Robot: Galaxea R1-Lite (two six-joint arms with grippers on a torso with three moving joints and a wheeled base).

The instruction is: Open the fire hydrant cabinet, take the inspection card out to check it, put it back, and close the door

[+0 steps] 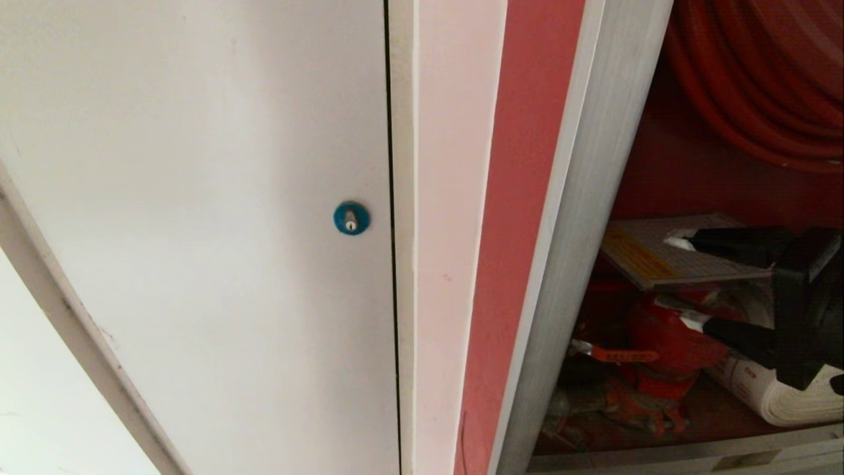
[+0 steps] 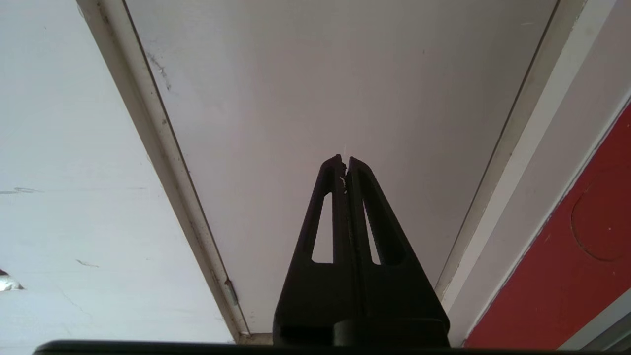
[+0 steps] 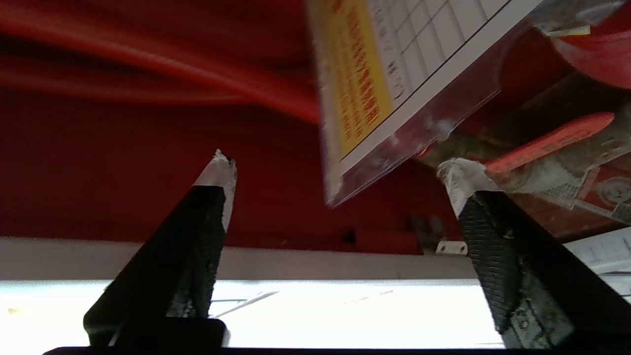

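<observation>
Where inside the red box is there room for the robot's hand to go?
Bare red back wall between the hose reel above and the inspection card below. Lower down it is crowded: red valve, white rolled hose, and the open right gripper.

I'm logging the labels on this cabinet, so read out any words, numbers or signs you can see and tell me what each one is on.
None can be read.
Inspection card: red characters on its yellow band and marks in its grid, too blurred.
White rolled hose: small red print, too small.
Red tag by the valve: no legible text.
Blue round lock: no text.
</observation>
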